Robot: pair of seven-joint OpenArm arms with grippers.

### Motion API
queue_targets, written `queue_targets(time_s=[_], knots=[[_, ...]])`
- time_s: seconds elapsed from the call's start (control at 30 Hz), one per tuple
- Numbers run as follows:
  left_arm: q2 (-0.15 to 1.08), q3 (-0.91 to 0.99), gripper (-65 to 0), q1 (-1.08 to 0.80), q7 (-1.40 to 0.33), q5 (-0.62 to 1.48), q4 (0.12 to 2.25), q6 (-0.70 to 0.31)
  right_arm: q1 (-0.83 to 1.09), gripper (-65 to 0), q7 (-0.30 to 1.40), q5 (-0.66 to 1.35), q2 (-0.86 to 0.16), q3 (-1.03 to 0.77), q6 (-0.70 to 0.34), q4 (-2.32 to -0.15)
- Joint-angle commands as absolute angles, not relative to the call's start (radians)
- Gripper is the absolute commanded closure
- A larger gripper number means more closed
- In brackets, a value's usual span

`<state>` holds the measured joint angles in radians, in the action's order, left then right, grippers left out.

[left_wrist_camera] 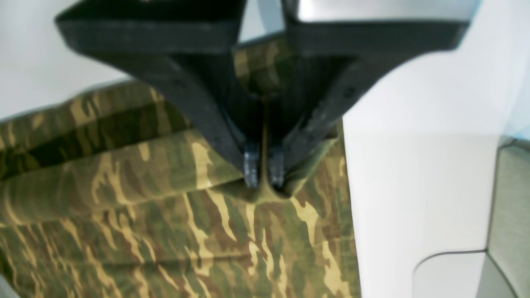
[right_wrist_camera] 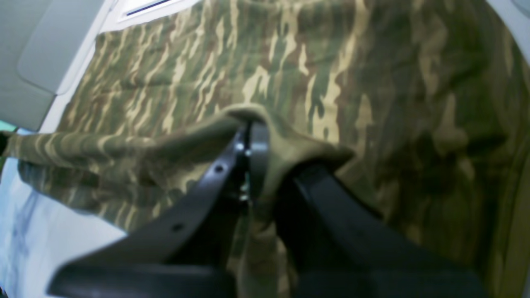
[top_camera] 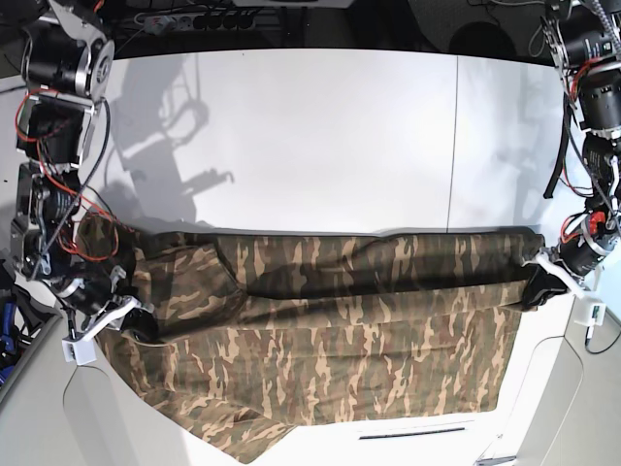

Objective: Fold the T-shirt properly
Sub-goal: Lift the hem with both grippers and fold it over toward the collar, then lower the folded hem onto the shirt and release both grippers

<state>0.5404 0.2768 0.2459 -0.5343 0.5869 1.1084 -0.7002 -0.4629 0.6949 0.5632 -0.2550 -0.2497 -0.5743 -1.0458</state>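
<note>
Camouflage cloth: the T-shirt (top_camera: 320, 335) in brown, tan and olive streaks, stretched wide across the near half of the bench (top_camera: 320, 136), its lower hem lying short of the near edge.
Fold: a long doubled band of cloth runs from side to side along the shirt's far edge, lifted between the two arms.
Left gripper (left_wrist_camera: 263, 171): at the bench's right edge in the base view, jaws pinched tight on a bunched corner of the T-shirt.
Right gripper (right_wrist_camera: 249, 136): at the bench's left edge in the base view, jaws closed on a peak of the cloth, which drapes over one finger.
Bench surface: white, bare toward the far edge, with arm shadows at the far left.
</note>
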Motion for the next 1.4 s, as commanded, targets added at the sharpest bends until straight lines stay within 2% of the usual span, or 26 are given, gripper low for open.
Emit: queue_targets(time_s=[0.0,0.1,0.23,0.33,0.4,0.53,0.67,0.8,0.9,1.07,1.37], knots=[[0.562,0.278,0.0,0.282,-0.513,0.598,1.098,-0.698,-0.505,0.0,0.655,0.562,-0.271,-0.241,-0.572,-1.037],[0.562,0.271,-0.1,0.305,-0.507,0.599,1.052,-0.698,-0.523,0.0,0.627,0.552,-0.267,-0.22,-0.572,-0.997],[0.562,0.271,-18.7,0.305,-0.482,0.601,1.047,-0.698,-0.523,-0.2,0.624,0.541,-0.254,-0.22,-0.572,-0.995],[0.562,0.271,-27.7,0.305,-0.476,0.608,1.047,-0.642,-0.523,-22.9,0.618,0.53,-0.252,-0.221,-0.571,-0.995],[0.563,0.272,-31.4,0.305,-0.505,0.618,1.047,-0.609,-0.523,-30.9,0.63,0.53,-0.253,-0.229,-0.571,-0.999],[0.563,0.313,-32.7,0.315,-0.643,0.669,1.048,-0.58,-0.523,-31.4,0.702,0.53,-0.252,-0.302,-0.571,-1.024],[0.563,0.429,-32.7,0.31,-0.736,0.735,1.048,-0.588,-0.517,-31.4,0.793,0.53,-0.252,-0.447,-0.571,-1.068],[0.564,0.538,-32.7,0.293,-0.814,0.813,1.048,-0.595,-0.493,-31.4,0.805,0.533,-0.256,-0.601,-0.569,-1.082],[0.562,0.567,-32.8,0.252,-0.805,0.844,1.048,-0.595,-0.448,-31.4,0.796,0.538,-0.267,-0.677,-0.569,-1.082],[0.55,0.567,-43.8,0.196,-0.739,0.844,1.048,-0.601,-0.345,-31.4,0.721,0.538,-0.275,-0.723,-0.545,-1.082],[0.467,0.562,-43.9,0.177,-0.667,0.776,1.03,-0.603,-0.257,-31.5,0.657,0.547,-0.266,-0.7,-0.542,-1.071]])
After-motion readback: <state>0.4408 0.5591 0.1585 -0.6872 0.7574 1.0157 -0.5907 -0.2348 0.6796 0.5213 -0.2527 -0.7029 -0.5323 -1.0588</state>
